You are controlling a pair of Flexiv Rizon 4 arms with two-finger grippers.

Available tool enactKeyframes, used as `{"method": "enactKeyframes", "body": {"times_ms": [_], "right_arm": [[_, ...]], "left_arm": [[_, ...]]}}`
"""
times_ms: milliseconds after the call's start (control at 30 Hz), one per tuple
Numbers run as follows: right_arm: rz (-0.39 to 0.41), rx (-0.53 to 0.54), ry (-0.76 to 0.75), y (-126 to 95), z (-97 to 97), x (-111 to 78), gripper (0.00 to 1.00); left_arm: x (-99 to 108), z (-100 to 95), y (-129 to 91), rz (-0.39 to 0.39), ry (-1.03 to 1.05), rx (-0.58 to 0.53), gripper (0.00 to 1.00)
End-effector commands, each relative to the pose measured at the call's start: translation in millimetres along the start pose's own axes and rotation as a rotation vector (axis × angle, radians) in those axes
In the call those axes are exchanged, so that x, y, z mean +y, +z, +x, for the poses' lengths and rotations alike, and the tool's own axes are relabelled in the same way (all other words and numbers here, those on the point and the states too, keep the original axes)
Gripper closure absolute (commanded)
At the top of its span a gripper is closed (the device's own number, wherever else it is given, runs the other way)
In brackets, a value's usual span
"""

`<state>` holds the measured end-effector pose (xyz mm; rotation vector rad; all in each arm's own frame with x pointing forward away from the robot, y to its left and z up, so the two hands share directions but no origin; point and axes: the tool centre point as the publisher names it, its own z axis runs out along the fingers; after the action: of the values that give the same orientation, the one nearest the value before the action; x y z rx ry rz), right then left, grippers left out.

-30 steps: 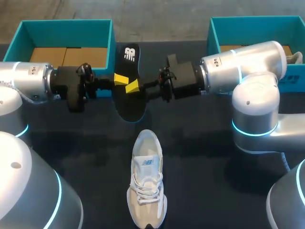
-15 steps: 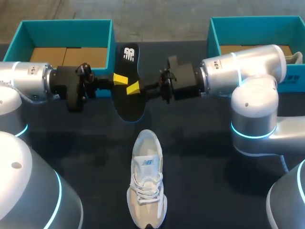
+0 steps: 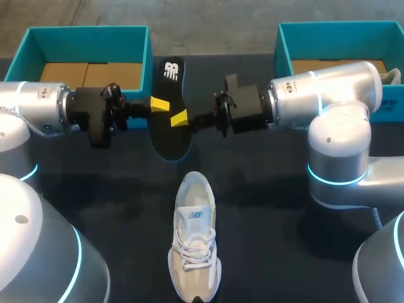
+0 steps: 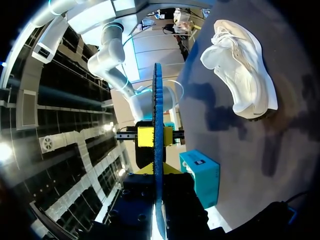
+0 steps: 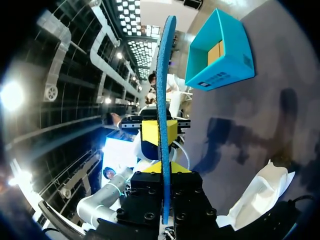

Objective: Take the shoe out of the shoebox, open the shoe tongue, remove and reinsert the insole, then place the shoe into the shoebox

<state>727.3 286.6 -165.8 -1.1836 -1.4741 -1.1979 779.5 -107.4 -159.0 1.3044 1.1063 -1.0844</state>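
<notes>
A black insole [image 3: 169,110] hangs above the table between my two arms; in both wrist views it shows edge-on as a thin blue strip [image 4: 158,125] [image 5: 164,90]. My left gripper [image 3: 160,104] is shut on its left edge. My right gripper [image 3: 179,117] is shut on its right edge, facing the left one. In each wrist view the gripper's own yellow tips [image 4: 158,170] [image 5: 164,167] pinch the strip, with the other arm's tips just ahead. The white shoe [image 3: 194,237] lies on the table in front of the insole, heel toward the insole.
A teal shoebox [image 3: 87,38] stands at the back left behind my left arm. Another teal shoebox [image 3: 341,31] stands at the back right behind my right arm. Dark tabletop [image 3: 265,208] lies bare on both sides of the shoe.
My right gripper's fingers have closed onto the insole's right edge, and that arm has shifted slightly right. The left gripper, the insole and the shoe have stayed put.
</notes>
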Motion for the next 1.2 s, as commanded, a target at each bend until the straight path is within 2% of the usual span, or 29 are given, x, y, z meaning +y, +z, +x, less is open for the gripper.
{"method": "enactKeyframes", "body": {"times_ms": [33, 67, 100, 133, 333, 533, 733, 1200], "right_arm": [[-0.001, 0.004, -0.002, 5, -1.4, 0.3, 1.00], [-0.004, 0.004, -0.006, 5, -1.5, 0.2, 1.00], [-0.007, 0.003, -0.008, 5, -1.6, 0.2, 1.00], [-0.008, 0.002, -0.010, 5, -1.6, 0.1, 1.00], [-0.050, -0.014, -0.045, 0, -3.3, -1.9, 1.00], [-0.098, -0.022, -0.129, -9, -8.4, -3.6, 1.00], [-0.085, 0.005, -0.220, -16, -11.1, -0.8, 1.00], [-0.085, 0.005, -0.220, -16, -11.1, -0.8, 1.00]], "left_arm": [[0, 1.0, 3, -0.001, -0.001, 0.006, 1.00], [0, 1.3, 3, 0.002, 0.001, 0.010, 0.93], [-1, 1.2, 3, 0.002, 0.003, 0.012, 0.55], [-1, 0.9, 3, 0.002, 0.004, 0.013, 0.02], [-6, -4.3, -10, 0.001, 0.015, 0.020, 0.00], [-14, -2.8, -37, 0.006, 0.001, 0.079, 0.00], [-22, 3.9, -58, 0.040, -0.086, 0.171, 0.00], [-22, 3.9, -58, 0.040, -0.086, 0.171, 0.00]]}}
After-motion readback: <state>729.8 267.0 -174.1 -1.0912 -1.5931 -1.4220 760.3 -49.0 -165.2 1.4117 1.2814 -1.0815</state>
